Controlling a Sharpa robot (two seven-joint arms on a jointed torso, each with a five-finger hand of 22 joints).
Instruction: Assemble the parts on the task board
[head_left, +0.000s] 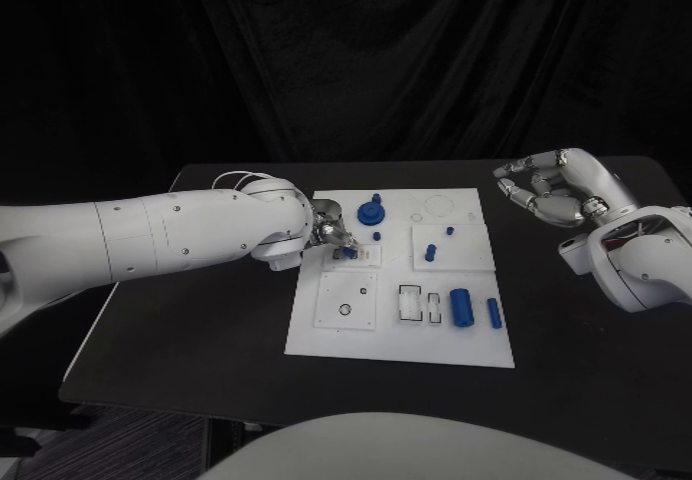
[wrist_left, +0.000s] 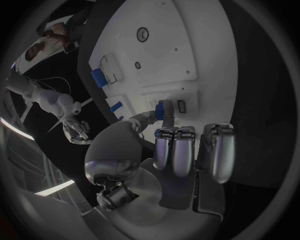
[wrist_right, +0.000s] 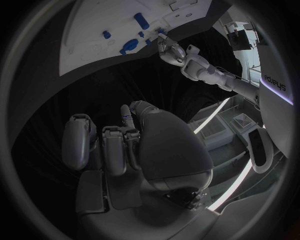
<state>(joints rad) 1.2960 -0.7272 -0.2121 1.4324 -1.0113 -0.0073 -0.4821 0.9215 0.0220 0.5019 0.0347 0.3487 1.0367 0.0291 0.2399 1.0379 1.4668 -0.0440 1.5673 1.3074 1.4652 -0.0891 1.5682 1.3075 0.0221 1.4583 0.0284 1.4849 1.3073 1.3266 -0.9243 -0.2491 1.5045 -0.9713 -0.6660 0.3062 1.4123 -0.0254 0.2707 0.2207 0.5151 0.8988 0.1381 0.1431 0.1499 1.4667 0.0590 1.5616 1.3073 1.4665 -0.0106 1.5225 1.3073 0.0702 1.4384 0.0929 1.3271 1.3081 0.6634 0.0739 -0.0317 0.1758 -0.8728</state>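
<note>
Left hand (head_left: 326, 238) pinches a small blue part (head_left: 346, 254) above the left side of the task board (head_left: 329, 335). Right hand (head_left: 552, 187), fingers curled on nothing, hovers beyond the board's far corner over bare worktop (head_left: 188, 330). Past the left hand's fingertips lie a blue gear (head_left: 372, 212), then a cylinder (head_left: 462, 307).

One white task board (head_left: 329, 335), several blue parts (head_left: 460, 306), two robot hands (head_left: 329, 238).
</note>
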